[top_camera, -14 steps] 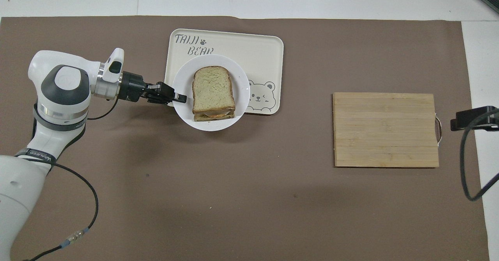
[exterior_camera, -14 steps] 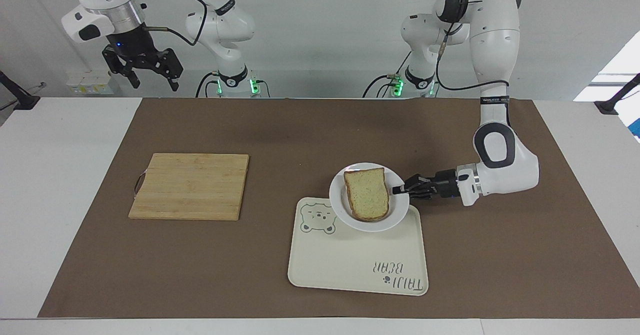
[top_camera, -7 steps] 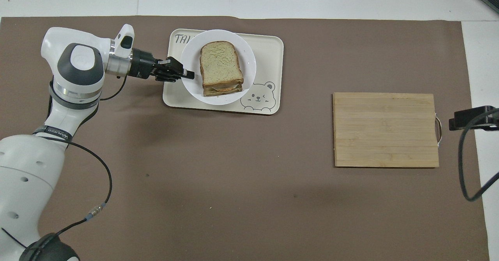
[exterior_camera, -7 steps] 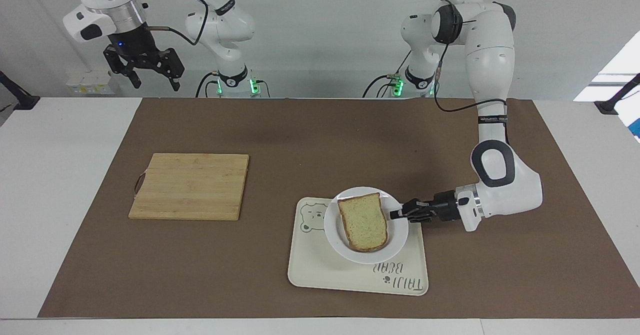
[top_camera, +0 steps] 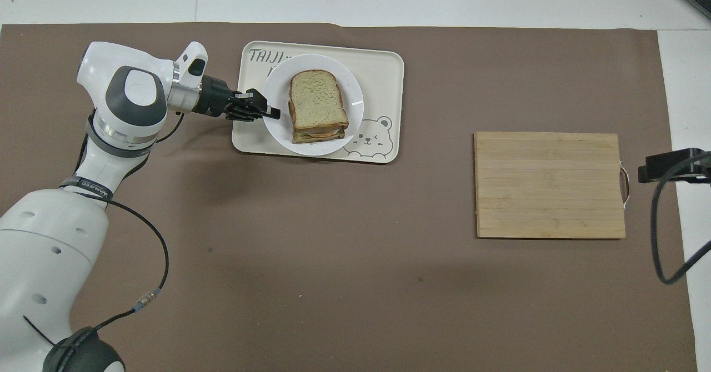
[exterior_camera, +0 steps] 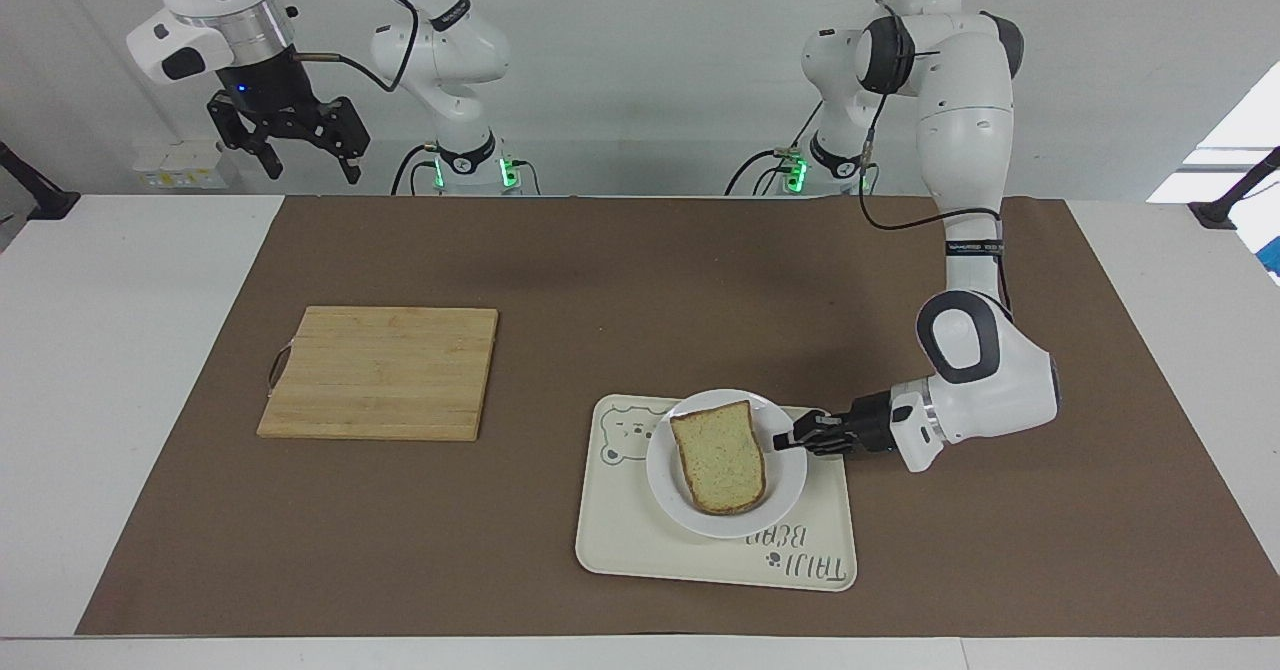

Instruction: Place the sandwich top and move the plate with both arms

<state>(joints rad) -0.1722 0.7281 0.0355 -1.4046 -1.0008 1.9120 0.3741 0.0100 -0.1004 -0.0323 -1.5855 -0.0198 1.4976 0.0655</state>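
The sandwich top (exterior_camera: pixel 718 455), a pale slice with a brown crust, lies on top of the stacked sandwich on the white plate (exterior_camera: pixel 790 480). My left gripper (exterior_camera: pixel 785 440) is shut on the plate's rim at the side toward the left arm's end. The plate is over the cream tray (exterior_camera: pixel 640 540), low on it or just above it. In the overhead view the sandwich top (top_camera: pixel 318 99), the plate (top_camera: pixel 353 94) and the left gripper (top_camera: pixel 272 112) show the same hold. My right gripper (exterior_camera: pixel 305 165) is open and empty. It waits high above the right arm's end of the table.
The cream bear tray (top_camera: pixel 383 69) lies on the brown mat. A wooden cutting board (exterior_camera: pixel 380 372) with a metal handle lies toward the right arm's end; it also shows in the overhead view (top_camera: pixel 550 185).
My left gripper has carried the plate with the sandwich away from the robots, from the tray's nearer edge to over its middle, then lower. The right arm has barely moved.
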